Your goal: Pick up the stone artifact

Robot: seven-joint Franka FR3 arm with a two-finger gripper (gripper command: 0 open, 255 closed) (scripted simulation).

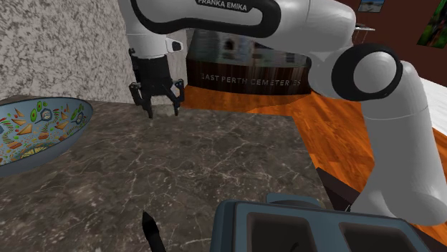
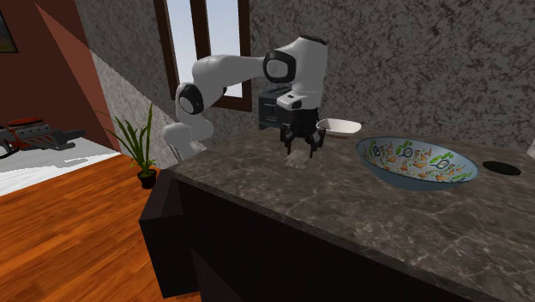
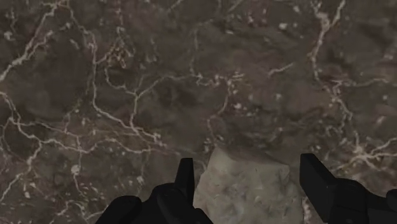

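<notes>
I see the arm (image 2: 231, 69) reaching out level from its stand, wrist bent straight down over the dark marble counter (image 3: 127, 83). The gripper (image 2: 301, 149) hangs low with its fingers spread. The pale stone artifact (image 3: 248, 188) sits on the counter between them, not clasped.

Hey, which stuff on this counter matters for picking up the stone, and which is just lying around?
For the job:
- stone
- gripper, fingers open on either side of the stone

Just lying about:
- painted bowl
- small white dish
- toaster
- potted plant
</notes>
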